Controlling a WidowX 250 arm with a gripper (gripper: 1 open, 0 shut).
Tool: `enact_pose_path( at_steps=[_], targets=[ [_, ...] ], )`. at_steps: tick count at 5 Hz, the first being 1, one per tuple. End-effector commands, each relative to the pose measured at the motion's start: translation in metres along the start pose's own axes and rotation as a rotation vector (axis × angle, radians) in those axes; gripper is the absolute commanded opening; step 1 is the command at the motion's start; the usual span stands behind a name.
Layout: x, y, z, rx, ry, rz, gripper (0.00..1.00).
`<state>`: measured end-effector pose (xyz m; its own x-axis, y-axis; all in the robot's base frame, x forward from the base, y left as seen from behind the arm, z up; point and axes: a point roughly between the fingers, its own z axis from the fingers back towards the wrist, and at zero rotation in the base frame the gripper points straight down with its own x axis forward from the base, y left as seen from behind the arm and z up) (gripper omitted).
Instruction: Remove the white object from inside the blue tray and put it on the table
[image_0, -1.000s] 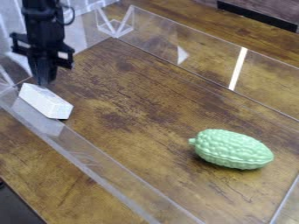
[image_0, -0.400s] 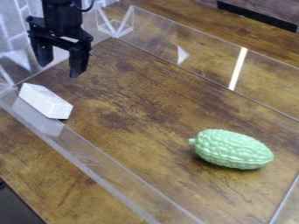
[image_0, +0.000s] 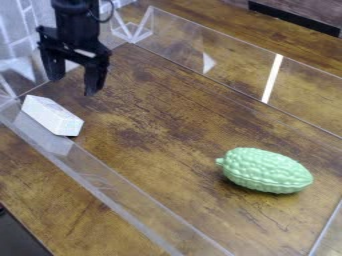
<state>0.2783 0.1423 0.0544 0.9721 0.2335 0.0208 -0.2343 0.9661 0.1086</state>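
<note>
The white object (image_0: 51, 115), a small rectangular block, lies flat on the dark wood-grain table (image_0: 174, 120) at the left. My gripper (image_0: 71, 82) hangs just above and behind it, pointing down. Its two black fingers (image_0: 92, 82) are spread apart, open with nothing between them and clear of the block. No blue tray is in view.
A bumpy green oval fruit (image_0: 265, 170) rests on the table at the lower right. Clear plastic panels (image_0: 274, 75) stand along the back right, and another clear panel (image_0: 94, 175) runs across the front left. A whitish brick-patterned surface is behind the gripper.
A second ago the gripper stood shut right at the white block. It has since opened, lifted off the block and shifted slightly right and back; the block stays on the table.
</note>
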Motion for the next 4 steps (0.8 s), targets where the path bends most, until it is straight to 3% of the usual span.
enact_pose_path(
  at_steps=[1,2,4],
  targets=[
    [0.005,-0.003,-0.005,0.018,-0.033,0.000,1.00],
    [0.006,-0.005,-0.018,0.034,-0.034,0.004,1.00],
    [0.008,-0.002,-0.026,0.057,-0.031,0.014,1.00]
  ],
)
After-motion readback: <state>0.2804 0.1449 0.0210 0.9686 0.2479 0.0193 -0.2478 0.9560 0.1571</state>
